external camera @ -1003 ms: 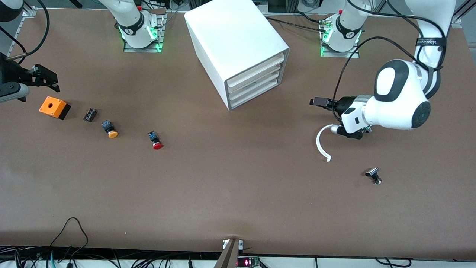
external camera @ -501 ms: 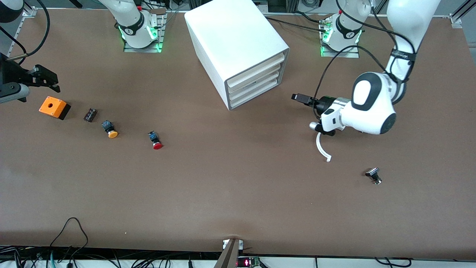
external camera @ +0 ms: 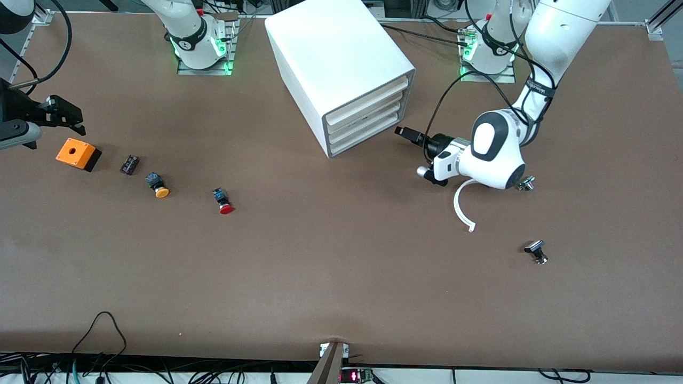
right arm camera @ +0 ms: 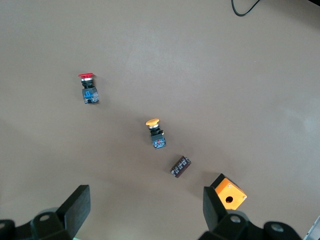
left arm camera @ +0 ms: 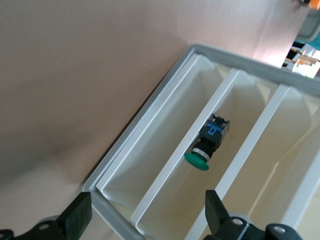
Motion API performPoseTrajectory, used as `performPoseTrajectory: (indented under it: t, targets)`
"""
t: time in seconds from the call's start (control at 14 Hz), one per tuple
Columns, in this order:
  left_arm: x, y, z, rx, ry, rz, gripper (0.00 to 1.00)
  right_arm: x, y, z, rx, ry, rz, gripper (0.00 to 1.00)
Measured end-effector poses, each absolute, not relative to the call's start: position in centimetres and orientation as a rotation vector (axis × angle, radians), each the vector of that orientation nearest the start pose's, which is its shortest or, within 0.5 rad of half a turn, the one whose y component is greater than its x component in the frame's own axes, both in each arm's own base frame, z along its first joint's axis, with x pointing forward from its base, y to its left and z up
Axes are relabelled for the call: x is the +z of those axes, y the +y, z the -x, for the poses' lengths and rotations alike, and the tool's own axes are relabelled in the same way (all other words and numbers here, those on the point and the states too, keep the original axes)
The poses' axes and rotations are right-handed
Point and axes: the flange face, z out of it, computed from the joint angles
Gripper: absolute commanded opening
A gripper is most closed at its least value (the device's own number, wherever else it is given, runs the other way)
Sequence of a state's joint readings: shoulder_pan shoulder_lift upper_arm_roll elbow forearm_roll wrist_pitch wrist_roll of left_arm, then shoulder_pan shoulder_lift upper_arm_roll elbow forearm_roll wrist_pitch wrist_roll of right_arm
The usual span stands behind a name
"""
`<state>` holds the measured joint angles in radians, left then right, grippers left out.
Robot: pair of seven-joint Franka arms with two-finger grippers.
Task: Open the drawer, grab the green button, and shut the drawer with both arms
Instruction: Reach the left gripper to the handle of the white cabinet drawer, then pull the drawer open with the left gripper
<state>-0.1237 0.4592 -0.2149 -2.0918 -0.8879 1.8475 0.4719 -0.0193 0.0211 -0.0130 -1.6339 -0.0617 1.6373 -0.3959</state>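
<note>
Swung in toward cabinet since a second ago, left gripper wide open and empty before closed drawer (green button inside, ahead of fingers); risks striking frame, approach oblique; right gripper open, waiting over orange box.

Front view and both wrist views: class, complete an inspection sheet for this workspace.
Surface: brown table.
Job's things: white box cabinet, lowest drawer shut; green-capped push button inside a drawer.
Clutter: orange box, small dark block, orange-capped button, red-capped button, white curved strip, small black part.
Grippers: left gripper open, facing the drawers; right gripper open near orange box, waiting.
Cables: black cable on left arm; loops at table's near edge.
Surroundings: metal rail at table corner.
</note>
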Motion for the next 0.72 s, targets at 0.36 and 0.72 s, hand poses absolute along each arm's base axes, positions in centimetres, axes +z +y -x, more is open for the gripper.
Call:
performPoseTrajectory:
  t: [0.36, 0.72]
  targets:
    - [17.2, -23.8, -43.9, -0.739, -0.304, -2.093, 1.00, 58.8, -2.4, -56.5, 0.051, -0.586, 3.143, 1.00]
    - [16.6, -27.2, -41.7, -0.721, -0.310, -2.097, 0.99, 57.9, -1.9, -56.9, 0.073, -0.603, 3.137, 1.00]
